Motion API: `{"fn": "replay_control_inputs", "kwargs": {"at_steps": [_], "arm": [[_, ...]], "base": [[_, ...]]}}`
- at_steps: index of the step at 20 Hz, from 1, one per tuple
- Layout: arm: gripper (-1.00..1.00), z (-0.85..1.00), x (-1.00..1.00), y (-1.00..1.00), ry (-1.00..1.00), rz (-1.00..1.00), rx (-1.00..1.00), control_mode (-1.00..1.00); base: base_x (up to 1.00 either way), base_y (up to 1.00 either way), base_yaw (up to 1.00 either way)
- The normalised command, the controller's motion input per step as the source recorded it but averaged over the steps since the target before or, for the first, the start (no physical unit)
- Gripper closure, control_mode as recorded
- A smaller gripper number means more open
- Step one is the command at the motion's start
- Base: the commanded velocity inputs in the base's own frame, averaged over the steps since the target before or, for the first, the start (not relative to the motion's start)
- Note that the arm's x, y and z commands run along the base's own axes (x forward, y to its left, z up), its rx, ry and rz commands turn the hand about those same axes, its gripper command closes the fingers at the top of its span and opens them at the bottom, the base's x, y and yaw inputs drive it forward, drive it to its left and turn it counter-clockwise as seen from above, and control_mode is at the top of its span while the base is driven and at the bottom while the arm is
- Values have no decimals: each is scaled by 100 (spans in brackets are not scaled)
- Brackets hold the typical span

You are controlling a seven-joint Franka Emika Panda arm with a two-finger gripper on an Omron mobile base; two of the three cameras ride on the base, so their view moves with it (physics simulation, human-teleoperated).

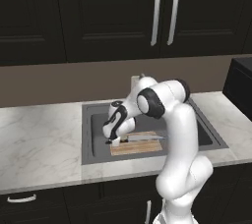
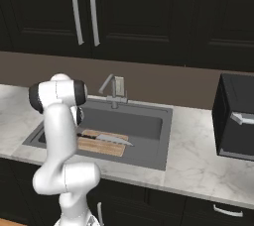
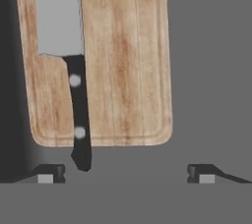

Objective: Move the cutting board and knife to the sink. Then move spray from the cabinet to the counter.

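Note:
The light-brown cutting board lies flat on the floor of the dark-grey sink. The knife rests along one long side of the board, and its black handle overhangs the board's end. My gripper hovers just above that handle end. It is open, with its fingertips wide apart and nothing between them. The upper cabinet has its doors shut. The spray is hidden.
A silver faucet stands at the sink's back edge. Marble counter runs on both sides of the basin. A black appliance sits on the counter at the right. My white arm bends over the sink's front.

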Motion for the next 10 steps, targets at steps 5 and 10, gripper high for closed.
{"fn": "replay_control_inputs", "kwargs": {"at_steps": [5, 10], "arm": [[-100, 47, -36, 0, 0, -8, 0, -100], [-100, 54, -30, 0, 0, -9, 0, -100]], "base": [[0, 0, 0], [0, 0, 0]]}}
